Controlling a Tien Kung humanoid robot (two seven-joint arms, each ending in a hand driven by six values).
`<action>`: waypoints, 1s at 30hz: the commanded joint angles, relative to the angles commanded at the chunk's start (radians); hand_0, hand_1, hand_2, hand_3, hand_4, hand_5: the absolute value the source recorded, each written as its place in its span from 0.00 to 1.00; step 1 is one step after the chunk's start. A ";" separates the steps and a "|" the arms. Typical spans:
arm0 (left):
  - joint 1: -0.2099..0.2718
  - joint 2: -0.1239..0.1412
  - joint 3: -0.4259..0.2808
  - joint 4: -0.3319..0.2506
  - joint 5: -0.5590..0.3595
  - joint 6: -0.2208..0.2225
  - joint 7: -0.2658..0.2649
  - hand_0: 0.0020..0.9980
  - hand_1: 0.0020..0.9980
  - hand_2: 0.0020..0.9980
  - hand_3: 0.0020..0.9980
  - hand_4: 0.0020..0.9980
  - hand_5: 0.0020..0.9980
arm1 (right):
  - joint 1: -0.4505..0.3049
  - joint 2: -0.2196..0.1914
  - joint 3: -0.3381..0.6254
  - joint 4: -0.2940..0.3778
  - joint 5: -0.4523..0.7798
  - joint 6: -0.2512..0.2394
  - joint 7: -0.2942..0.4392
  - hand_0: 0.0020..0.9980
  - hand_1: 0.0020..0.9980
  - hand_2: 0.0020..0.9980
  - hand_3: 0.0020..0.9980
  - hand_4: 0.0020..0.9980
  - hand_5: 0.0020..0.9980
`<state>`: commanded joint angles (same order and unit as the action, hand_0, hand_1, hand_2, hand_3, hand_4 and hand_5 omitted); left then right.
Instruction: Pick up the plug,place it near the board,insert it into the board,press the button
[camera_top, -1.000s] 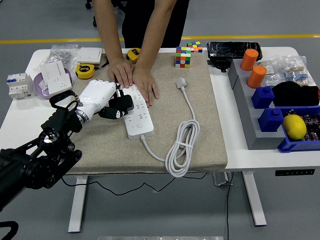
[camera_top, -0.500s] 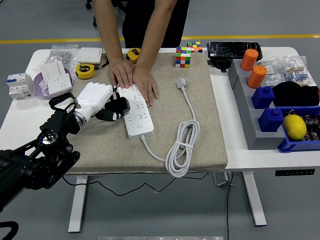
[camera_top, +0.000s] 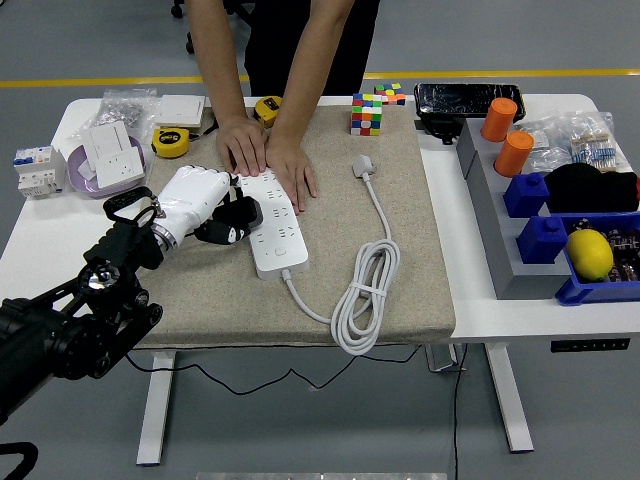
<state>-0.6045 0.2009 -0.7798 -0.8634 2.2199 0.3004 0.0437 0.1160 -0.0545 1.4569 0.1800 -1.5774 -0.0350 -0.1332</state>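
Note:
A white power strip (camera_top: 274, 232) lies on the beige mat (camera_top: 400, 280), its white cable (camera_top: 365, 290) coiled to the right. My left hand (camera_top: 198, 200), white-gloved, is shut on a black plug (camera_top: 237, 219) and holds it at the strip's left edge, touching or just over the sockets. A person's two hands (camera_top: 268, 155) press flat on the strip's far end. My right hand is out of view.
A Rubik's cube (camera_top: 366, 113) stands at the mat's far edge. Tape measures (camera_top: 170, 142), sockets (camera_top: 112, 155) and a breaker (camera_top: 37, 170) lie at the far left. Grey and blue bins (camera_top: 545, 220) with orange cups (camera_top: 513, 152) and a yellow ball (camera_top: 589, 252) fill the right side.
My left hand has lowered slightly with the plug, at the strip's left edge. The person's hands have not moved.

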 joint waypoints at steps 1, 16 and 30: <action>0.000 0.000 0.004 0.001 -0.001 -0.002 0.000 0.60 0.49 0.38 0.43 0.43 0.09 | 0.000 0.000 0.000 0.000 0.000 0.000 0.000 0.62 0.59 0.62 0.54 0.88 0.61; -0.006 0.001 0.013 0.003 0.005 -0.038 0.003 0.65 0.67 0.59 0.60 0.52 0.16 | -0.001 -0.001 0.000 0.000 -0.004 0.000 0.001 0.62 0.58 0.62 0.54 0.88 0.61; -0.015 0.002 0.015 0.001 0.007 -0.062 0.011 0.72 0.78 0.78 0.79 0.75 0.24 | 0.000 -0.002 0.006 0.000 -0.005 0.005 0.003 0.62 0.58 0.61 0.54 0.88 0.61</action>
<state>-0.6197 0.2028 -0.7652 -0.8624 2.2273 0.2386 0.0542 0.1159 -0.0563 1.4631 0.1800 -1.5828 -0.0302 -0.1304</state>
